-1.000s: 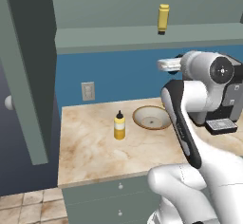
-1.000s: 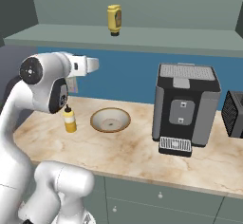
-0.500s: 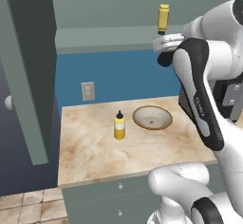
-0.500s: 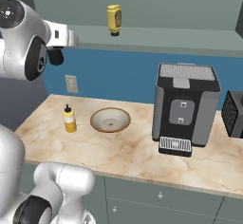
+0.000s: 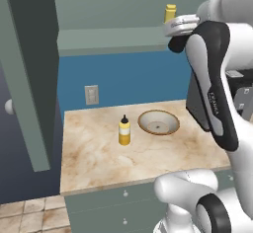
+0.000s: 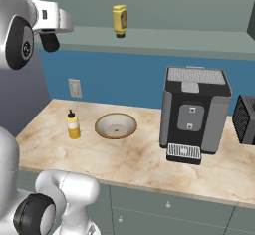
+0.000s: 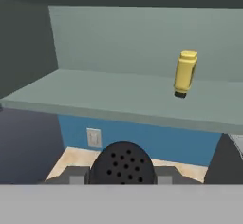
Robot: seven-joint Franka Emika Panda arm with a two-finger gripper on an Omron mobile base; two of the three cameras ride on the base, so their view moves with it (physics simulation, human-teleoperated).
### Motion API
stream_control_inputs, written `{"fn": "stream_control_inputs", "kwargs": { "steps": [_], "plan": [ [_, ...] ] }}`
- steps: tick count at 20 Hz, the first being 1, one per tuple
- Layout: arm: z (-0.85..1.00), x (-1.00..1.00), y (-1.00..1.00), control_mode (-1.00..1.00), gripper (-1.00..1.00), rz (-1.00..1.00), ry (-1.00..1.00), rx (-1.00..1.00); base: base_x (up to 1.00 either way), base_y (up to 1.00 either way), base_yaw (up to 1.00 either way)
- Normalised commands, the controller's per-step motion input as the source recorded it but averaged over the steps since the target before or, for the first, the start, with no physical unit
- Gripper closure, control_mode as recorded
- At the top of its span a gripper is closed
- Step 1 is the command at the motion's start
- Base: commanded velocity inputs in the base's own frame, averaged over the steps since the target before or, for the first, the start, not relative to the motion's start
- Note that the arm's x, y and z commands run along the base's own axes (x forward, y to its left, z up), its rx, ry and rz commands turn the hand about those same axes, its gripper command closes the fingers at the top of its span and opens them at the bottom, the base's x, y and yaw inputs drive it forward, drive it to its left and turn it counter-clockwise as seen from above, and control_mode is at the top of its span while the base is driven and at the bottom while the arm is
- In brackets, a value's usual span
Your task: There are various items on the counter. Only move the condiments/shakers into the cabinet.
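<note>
- Carrying a small black shaker (image 7: 122, 163), the gripper (image 5: 179, 43) sits raised at shelf height, upper right of the left base view; its jaws are clamped on the shaker's sides, whose perforated round top shows at the bottom centre of the hand view.
- The cabinet (image 7: 118, 95) shelf lies just ahead, and the plain yellow bottle (image 7: 185, 73) already stands on it, upper right in the hand view.
- The yellow squeeze bottle (image 5: 124, 131) is on the counter (image 5: 99, 158), centre of the left base view, just beside the sink basin.
- The coffee machine (image 6: 195, 110) stands at right of the right base view.
- The shaker looks rigid, light and smooth-sided, so it could slip; a firm hold across its body below the cap suits it.
- The squeeze bottle is probably soft-walled; take it at the body's middle, gently.
</note>
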Motion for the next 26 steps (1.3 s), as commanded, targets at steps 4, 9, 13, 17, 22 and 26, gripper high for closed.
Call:
{"fn": "stream_control_inputs", "kwargs": {
  "steps": [4, 9, 13, 17, 22, 26],
  "plan": [
    [0.32, -0.12, 0.47, -1.0, 1.0, -0.2, -0.35, 0.0, 0.0, 0.0, 0.0],
    [0.0, 0.02, 0.01, -1.0, 1.0, -0.02, -0.03, 0.0, 0.0, 0.0, 0.0],
    [0.0, 0.15, 0.0, -1.0, 1.0, -0.08, 0.04, 0.05, 0.0, 0.0, 0.0],
    [0.0, 0.0, 0.0, -1.0, 1.0, -0.07, 0.03, 0.11, 0.0, 0.0, 0.0],
    [0.0, 0.03, 0.0, -1.0, 1.0, 0.0, 0.0, 0.0, 0.0, 0.0, 0.0],
    [0.0, 0.26, 0.0, -1.0, 1.0, 0.0, 0.0, 0.0, 0.0, 0.0, 0.0]
  ]
}}
